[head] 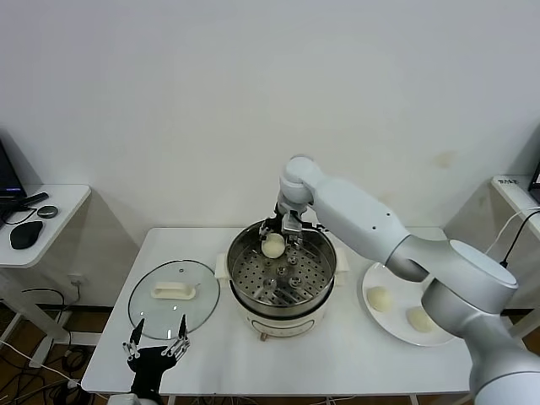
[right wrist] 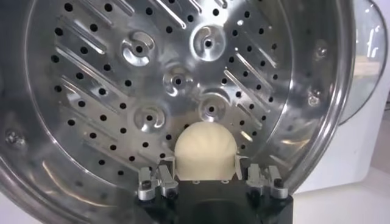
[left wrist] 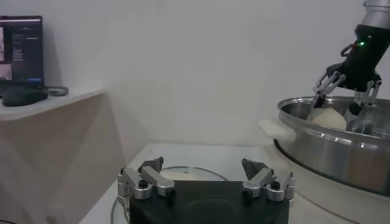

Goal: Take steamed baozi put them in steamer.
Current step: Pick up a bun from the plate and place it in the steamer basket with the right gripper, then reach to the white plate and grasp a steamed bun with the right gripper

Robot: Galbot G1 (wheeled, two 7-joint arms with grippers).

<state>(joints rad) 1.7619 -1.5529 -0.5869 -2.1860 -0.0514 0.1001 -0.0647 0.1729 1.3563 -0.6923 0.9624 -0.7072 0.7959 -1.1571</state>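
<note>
Now, right claw (head: 283,235) gripping round bun (head: 273,245), above steamer (head: 283,274)

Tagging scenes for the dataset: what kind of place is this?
Likely a lab or office mock-up, not a kitchen: steamer on a plain white table, bare white wall, side desk with a computer mouse.

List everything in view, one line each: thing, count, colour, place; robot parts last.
steamed baozi: three in view, cream-white; one in the right gripper inside the steamer, two on the plate.
steamer: one, shiny steel on a white base, table centre.
plate: one, white, right of the steamer.
glass lid: one, clear with a white handle, left of the steamer.
table: one, white.
side desks: two, white, far left and far right, with dark items.
right gripper: shut on a bun, over the steamer tray.
left gripper: open, parked near the lid.
</note>
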